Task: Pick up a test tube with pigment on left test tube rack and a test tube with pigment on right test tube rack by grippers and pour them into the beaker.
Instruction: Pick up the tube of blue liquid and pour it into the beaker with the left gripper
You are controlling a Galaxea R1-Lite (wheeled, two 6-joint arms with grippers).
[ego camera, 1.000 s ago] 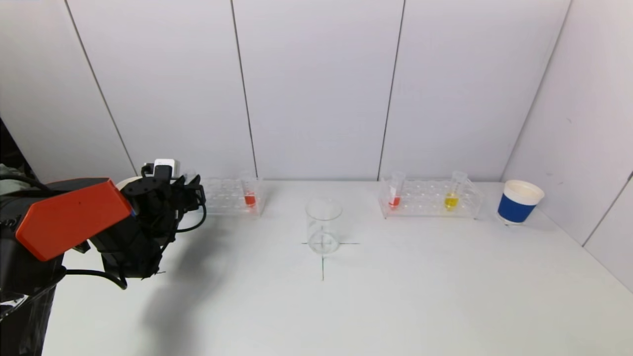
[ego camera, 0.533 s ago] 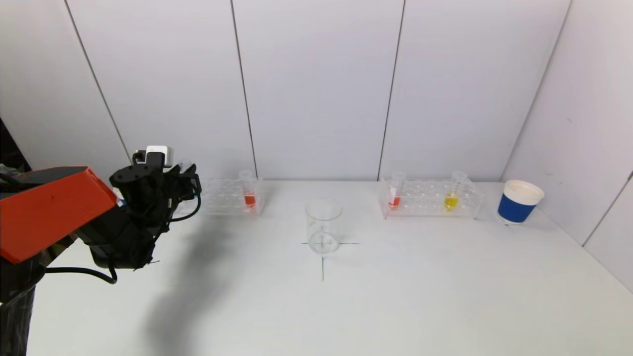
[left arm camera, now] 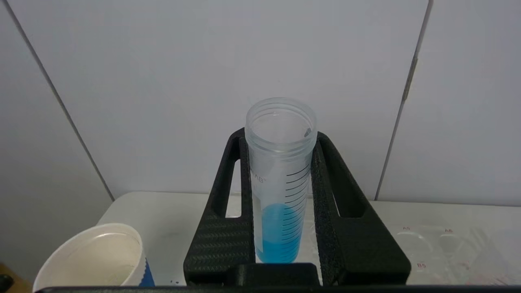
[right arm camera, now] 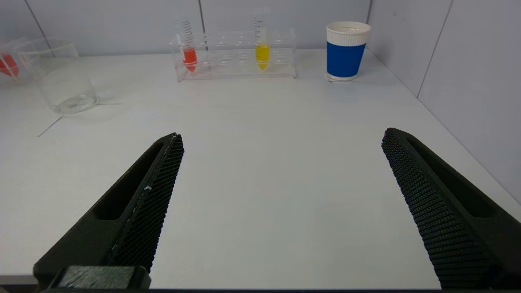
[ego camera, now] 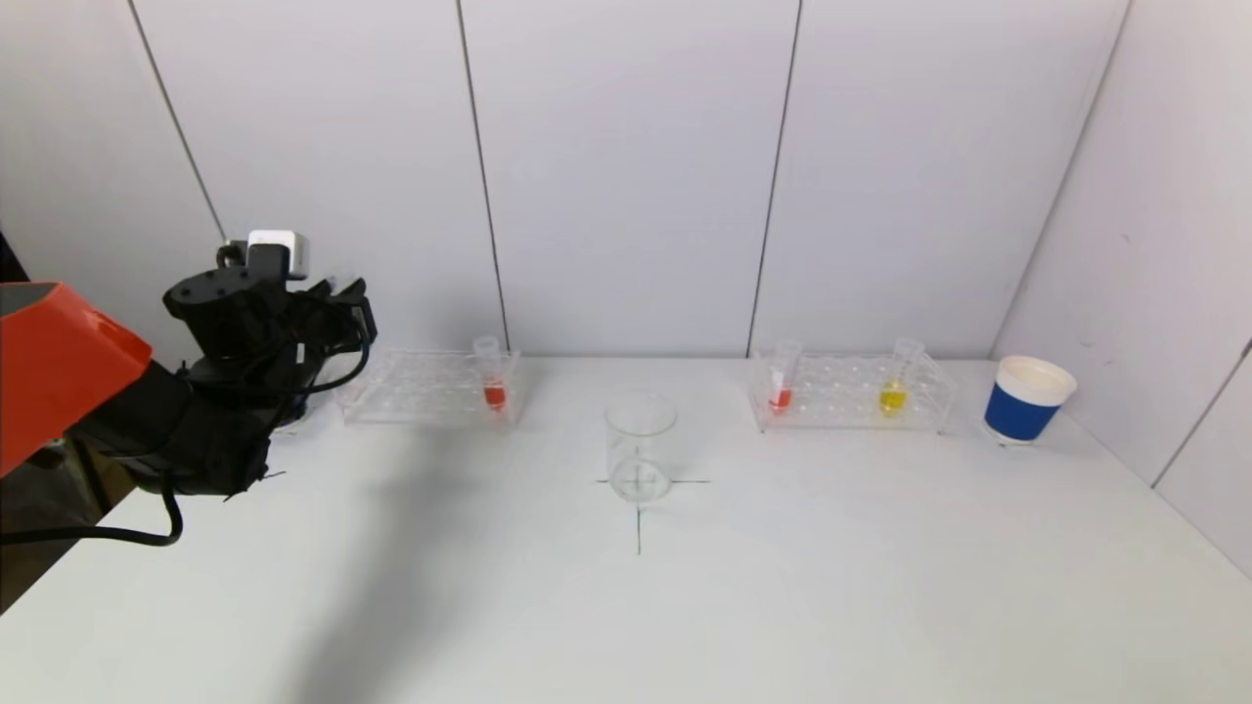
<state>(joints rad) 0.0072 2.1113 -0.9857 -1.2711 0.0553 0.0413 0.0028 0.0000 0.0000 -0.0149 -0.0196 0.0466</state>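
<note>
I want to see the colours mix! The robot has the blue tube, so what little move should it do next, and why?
Probably carry it sideways toward the beaker. The left gripper is shut on the blue tube, upright and lifted beside the left rack, and the beaker looks empty. The right gripper waits open.
</note>
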